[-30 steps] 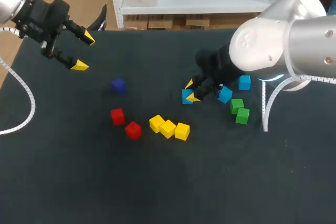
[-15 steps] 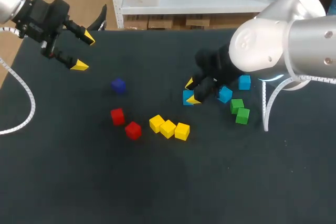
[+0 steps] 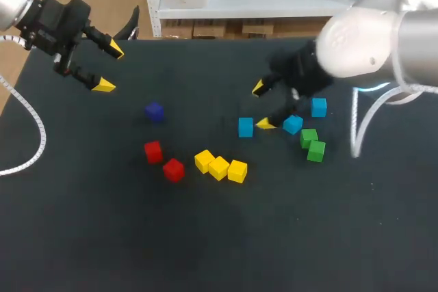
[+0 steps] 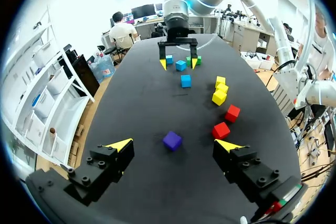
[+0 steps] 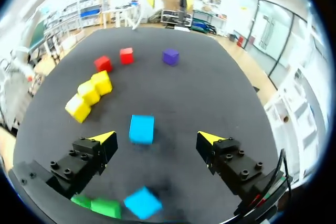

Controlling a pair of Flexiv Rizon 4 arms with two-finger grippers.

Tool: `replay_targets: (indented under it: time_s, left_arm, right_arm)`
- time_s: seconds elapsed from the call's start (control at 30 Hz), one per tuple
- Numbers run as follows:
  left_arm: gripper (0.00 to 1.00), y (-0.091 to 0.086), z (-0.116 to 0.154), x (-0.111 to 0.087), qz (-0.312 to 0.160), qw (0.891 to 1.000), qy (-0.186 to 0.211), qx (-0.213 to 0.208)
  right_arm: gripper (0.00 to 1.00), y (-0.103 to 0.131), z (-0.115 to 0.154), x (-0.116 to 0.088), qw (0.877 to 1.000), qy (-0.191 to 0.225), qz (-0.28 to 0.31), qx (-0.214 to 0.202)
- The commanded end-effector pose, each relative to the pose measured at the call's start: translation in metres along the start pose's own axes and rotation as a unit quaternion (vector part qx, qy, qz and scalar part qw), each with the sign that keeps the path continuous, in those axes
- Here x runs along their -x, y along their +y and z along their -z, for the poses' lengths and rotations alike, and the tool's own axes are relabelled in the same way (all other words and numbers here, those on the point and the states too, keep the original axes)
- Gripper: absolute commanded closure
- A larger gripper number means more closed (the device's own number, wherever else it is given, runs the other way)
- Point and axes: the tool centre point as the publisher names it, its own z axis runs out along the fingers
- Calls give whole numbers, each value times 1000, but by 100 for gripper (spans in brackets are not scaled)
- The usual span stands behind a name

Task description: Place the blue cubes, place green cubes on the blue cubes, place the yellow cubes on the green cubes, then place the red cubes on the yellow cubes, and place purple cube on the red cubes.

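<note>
The light is even and falls from above. The black table (image 3: 205, 237) swallows most of it and looks dark in the head view, with a pale sheen on its far end in both wrist views. The purple cube (image 4: 172, 140) throws only a short, soft shadow. The white shell of the right arm (image 3: 369, 39) shines brightly, nearly washed out
</note>
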Motion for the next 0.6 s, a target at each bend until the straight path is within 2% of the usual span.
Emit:
replay_targets:
  time_s: [0.03, 0.17, 0.33, 0.6]
  left_arm:
    - [0, 1, 0, -1, -2, 1000, -1, 0]
    - [0, 1, 0, -1, -2, 1000, -1, 0]
    - [0, 1, 0, -1, -2, 1000, -1, 0]
    - [0, 1, 0, -1, -2, 1000, -1, 0]
  right_arm:
    - [0, -2, 32, -18, 999, -10, 35, 13]
    - [0, -4, 41, -39, 997, 6, 79, 20]
    - [0, -13, 50, -62, 994, 1, 103, 28]
    - [0, -26, 58, -78, 990, -13, 136, 45]
